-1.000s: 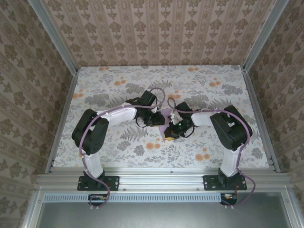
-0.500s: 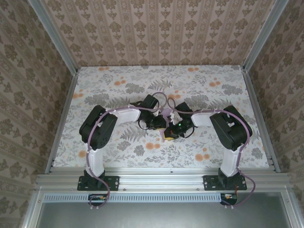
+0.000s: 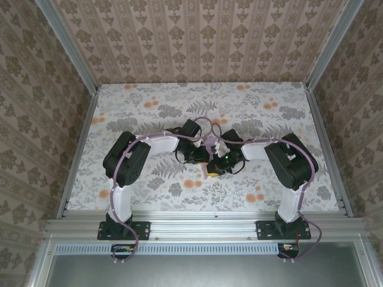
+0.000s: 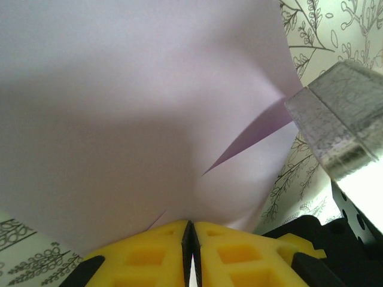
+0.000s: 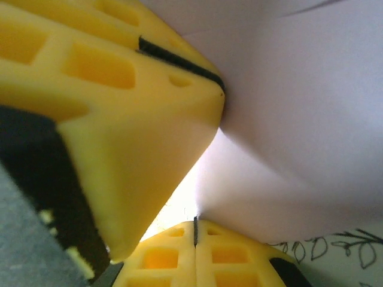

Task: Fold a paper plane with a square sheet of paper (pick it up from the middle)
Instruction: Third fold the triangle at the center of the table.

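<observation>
The left claw was clamped tight on the sheet of paper, pinching it at one edge. The right claw was clenched on the same sheet, right beside it. The paper bowed up between them around the middle of the table, and one angled fold showed in the left wrist view. My read: they were mid-fold and well along, already near a dart shape. The next move probably needed one claw to hold firm while the other swung its flap over without tearing anything. Both arms were bent at the elbow with forearms pointing inward, wrists nearly meeting over the table's centre.
</observation>
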Controlling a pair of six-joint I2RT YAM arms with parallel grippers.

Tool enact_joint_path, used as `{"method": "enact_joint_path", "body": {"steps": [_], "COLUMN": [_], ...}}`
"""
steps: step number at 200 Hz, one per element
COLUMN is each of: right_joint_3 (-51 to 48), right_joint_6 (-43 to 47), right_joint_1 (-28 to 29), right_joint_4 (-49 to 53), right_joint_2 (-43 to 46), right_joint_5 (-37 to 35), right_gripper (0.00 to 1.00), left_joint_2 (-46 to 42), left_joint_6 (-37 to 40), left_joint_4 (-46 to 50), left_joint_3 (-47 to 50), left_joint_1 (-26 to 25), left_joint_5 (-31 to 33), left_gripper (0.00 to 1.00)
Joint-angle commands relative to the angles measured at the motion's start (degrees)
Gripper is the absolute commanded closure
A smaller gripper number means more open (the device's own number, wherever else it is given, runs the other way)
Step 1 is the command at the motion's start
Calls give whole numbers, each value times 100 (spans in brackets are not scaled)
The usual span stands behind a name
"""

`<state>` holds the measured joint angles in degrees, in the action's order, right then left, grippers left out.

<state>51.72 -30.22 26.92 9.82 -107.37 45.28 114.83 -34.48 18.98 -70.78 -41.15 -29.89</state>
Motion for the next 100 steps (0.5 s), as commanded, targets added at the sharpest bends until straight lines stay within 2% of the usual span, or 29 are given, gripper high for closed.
{"method": "enact_joint_path", "body": {"steps": [1,100], "right_joint_3": [-223,-421], "right_joint_6": [-17,-168], "right_joint_1": [94,567], "right_joint_4": [144,202], "right_joint_2": [17,264], "right_joint_5": [-208,-482], "right_gripper": [92,92], "left_joint_2": [511,865], "left_joint_6": [328,495], "left_joint_4": [610,809], "left_joint_3": [108,113], "left_joint_1": [-53,-59], "left_joint_5": [838,1073], "left_gripper": [82,82]}}
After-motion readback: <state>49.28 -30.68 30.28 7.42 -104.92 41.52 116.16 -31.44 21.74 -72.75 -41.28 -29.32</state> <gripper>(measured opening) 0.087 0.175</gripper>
